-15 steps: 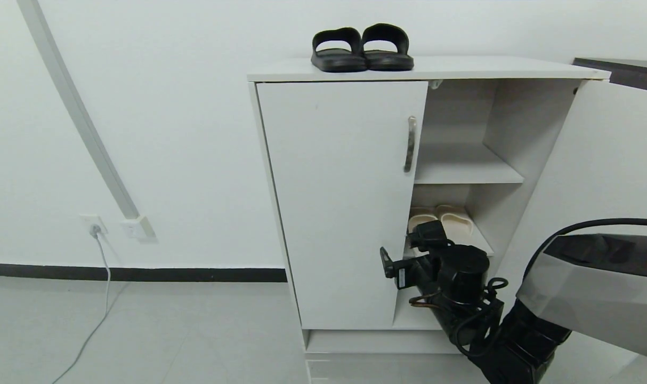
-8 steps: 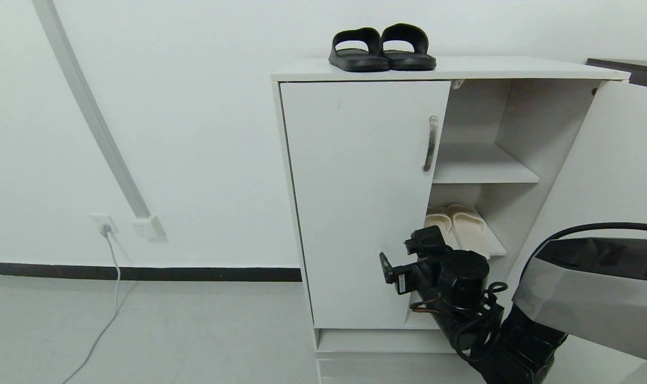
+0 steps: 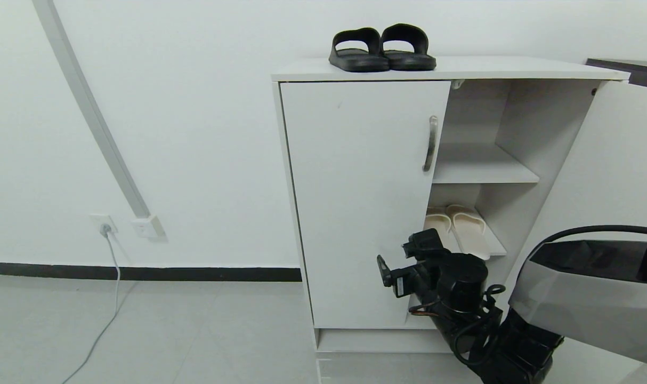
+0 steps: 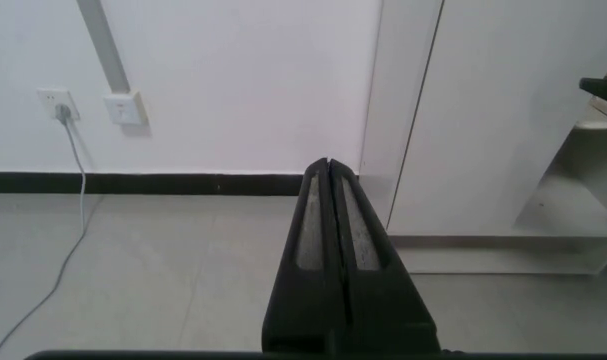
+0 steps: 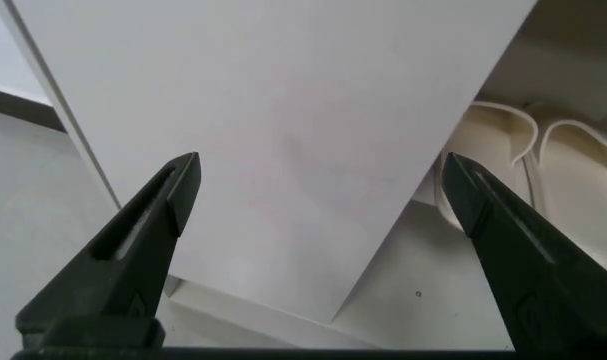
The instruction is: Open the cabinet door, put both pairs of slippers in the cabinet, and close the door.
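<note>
Evidently the work stands about halfway, by my reading: one pair is shelved, the other waits, and the door is yet to be shut. Over towards the white wall socket (image 3: pixel 104 224), the left end effector (image 4: pixel 328 170) hangs low above the pale grey tiled floor (image 4: pixel 183 260), its two dark fingers pressed flat together on nothing. Next comes the white laminate cabinet (image 3: pixel 515 68), smooth and square-edged, its left door (image 3: pixel 361 202) closed and fitted with a slim brushed-metal handle (image 3: pixel 433 143). On the cabinet's top sits the pair of black moulded-rubber slide slippers (image 3: pixel 382 48), side by side, matte and broad-strapped. Inside, on the lower shelf, lies the pair of cream foam slippers (image 3: pixel 464 229), rounded and soft-looking. Just before the closed door's lower edge, the right end effector (image 5: pixel 320 170) is spread wide and empty, near the cream pair but not touching it. Farthest right, the flat white right door (image 3: pixel 611 160) stands swung open. The next move likely calls for moving the right end effector to the lower shelf, gripping the cream pair, and lifting it.
</note>
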### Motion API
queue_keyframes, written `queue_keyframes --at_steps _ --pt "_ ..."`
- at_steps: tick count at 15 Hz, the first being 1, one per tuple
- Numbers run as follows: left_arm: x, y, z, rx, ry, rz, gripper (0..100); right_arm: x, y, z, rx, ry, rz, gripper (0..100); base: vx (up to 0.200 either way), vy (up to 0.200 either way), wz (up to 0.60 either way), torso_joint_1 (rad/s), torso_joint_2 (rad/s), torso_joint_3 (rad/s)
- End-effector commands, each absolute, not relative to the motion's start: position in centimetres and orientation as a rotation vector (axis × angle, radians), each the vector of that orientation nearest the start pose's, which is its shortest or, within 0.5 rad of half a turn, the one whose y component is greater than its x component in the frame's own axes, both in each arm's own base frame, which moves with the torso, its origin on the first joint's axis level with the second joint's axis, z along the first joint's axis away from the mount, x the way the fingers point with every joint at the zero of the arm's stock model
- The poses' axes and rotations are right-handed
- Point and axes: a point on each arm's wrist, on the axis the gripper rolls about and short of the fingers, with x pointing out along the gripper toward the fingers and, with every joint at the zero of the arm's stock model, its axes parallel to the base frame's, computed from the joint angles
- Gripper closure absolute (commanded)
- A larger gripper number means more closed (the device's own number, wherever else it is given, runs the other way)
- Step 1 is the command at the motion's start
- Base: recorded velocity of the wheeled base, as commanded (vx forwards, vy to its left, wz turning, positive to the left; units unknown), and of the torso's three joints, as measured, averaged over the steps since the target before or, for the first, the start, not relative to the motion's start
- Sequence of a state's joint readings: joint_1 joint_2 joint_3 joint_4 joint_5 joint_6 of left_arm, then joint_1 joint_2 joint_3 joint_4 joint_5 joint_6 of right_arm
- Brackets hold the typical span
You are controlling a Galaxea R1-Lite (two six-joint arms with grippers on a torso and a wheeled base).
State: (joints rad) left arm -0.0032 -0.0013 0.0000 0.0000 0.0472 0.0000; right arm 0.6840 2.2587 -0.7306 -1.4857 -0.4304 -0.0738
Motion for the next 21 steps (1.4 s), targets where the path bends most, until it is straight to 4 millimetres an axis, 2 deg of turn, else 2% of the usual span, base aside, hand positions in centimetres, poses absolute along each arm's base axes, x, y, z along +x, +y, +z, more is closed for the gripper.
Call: queue_keyframes --at_steps 1,4,7,11,21 --pt "-2.28 0.11 7.56 0.0 -0.002 0.044 100 29.58 22.98 5.12 -0.101 0.035 0.256 0 0.0 0.0 0.0 0.0 0.0 0.0" --pt "-2.28 0.11 7.56 0.0 -0.002 0.044 100 29.59 22.99 5.02 -0.102 0.036 0.256 0 0.0 0.0 0.0 0.001 -0.02 -0.019" --pt "-2.28 0.11 7.55 0.0 0.0 0.044 100 29.52 22.94 4.93 -0.104 0.04 0.256 0 0.0 0.0 0.0 0.007 -0.18 -0.3" --pt "-2.28 0.11 7.55 0.0 0.0 0.044 100 29.5 22.93 4.89 -0.104 0.043 0.258 0 0.0 0.0 0.0 0.049 -0.5 -0.364" --pt "-2.28 0.11 7.56 0.0 -0.002 0.044 100 29.44 22.87 4.83 -0.106 0.046 0.256 0 0.0 0.0 0.0 0.142 -0.47 -0.336"
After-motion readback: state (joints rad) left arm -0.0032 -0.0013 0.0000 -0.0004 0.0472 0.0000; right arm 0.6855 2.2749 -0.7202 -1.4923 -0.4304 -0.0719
